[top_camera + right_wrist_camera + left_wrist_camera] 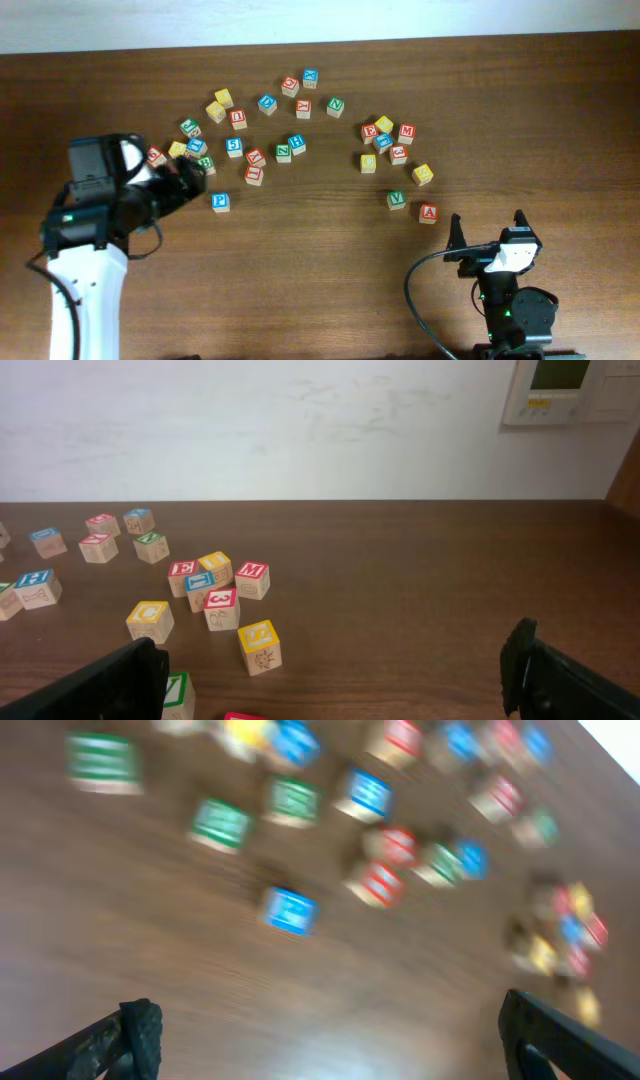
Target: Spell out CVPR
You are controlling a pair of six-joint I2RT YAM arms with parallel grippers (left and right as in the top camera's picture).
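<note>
Left arm (pixel 88 260) stretched forward, left tool (pixel 193 180) jaws spread wide, empty. Right arm (pixel 512 305) folded low, right tool (pixel 487 228) likewise gaping, empty.

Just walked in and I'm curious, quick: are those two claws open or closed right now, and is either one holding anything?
Left gripper: open, holding nothing.
Right gripper: open, holding nothing.

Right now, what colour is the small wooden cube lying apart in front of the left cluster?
Blue-faced; the small wooden cube shows best in the overhead view.
</note>
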